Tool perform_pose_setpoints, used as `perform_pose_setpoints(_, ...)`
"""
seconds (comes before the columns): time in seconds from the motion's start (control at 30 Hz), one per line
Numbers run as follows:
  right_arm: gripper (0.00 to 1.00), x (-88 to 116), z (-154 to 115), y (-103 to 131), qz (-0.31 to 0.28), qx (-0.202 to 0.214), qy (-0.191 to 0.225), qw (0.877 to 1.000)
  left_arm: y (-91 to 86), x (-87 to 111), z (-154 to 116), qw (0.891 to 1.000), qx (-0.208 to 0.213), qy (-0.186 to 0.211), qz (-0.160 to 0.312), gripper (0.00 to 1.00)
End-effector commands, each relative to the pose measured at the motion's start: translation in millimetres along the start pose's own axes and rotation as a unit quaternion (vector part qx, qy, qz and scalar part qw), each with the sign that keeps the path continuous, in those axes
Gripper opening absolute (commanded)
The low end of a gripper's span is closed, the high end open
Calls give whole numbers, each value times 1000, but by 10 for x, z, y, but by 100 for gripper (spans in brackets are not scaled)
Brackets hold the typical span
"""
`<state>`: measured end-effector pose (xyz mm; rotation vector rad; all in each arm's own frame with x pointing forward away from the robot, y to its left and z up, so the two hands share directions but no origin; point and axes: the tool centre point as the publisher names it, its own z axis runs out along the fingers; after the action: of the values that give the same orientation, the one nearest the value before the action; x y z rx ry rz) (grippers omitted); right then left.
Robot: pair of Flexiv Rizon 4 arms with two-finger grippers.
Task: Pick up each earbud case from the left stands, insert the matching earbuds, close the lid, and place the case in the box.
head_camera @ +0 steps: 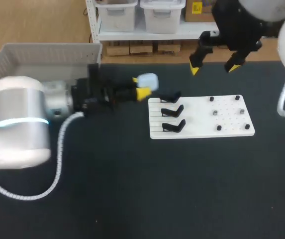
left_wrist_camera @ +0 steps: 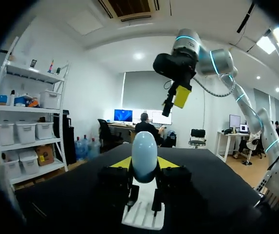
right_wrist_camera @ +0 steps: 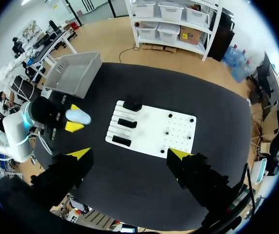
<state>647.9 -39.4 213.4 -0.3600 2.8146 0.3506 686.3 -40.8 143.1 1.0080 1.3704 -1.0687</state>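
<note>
In the head view, the left end effector [head_camera: 141, 90] is clenched on the pale blue earbud case [head_camera: 148, 80]. It holds the case above the dark surface [head_camera: 132, 189], just beside the far corner of the white board [head_camera: 202, 130]. Three black stands [head_camera: 173, 111] sit along the board's left end. The grey box [head_camera: 43, 55] lies behind the left arm. The right end effector [head_camera: 215, 64] hangs released and empty, beyond the board.

In the left wrist view, the case [left_wrist_camera: 144, 155] stands upright between the yellow tips, which pinch its lower sides. The board [left_wrist_camera: 143, 217] lies below it.

In the right wrist view, the right end effector [right_wrist_camera: 129, 155] is spread wide above the board [right_wrist_camera: 154, 127]. The case [right_wrist_camera: 78, 117] is off to the side, near the box [right_wrist_camera: 73, 73].

The case looks light, rigid and glossy, with rounded sides, so it could twist or slip in a pinch. A hold across the lower body seems best, leaving the lid half free to open and close.
</note>
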Motion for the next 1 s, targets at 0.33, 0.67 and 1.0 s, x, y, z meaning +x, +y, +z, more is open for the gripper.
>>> perform_pose_setpoints(0.33, 100, 47, 0, -5, 1, 1, -41, 999, 914, -390, -1567, 963, -266, 41, 26, 0)
perform_pose_setpoints(0.67, 100, 47, 0, -5, 1, 1, -41, 999, 1682, -274, -2121, 944, -314, 92, 28, 0)
perform_pose_setpoints(1.0, 100, 47, 0, -5, 1, 1, -41, 999, 2286, -11, -2384, 939, -321, 124, 23, 0)
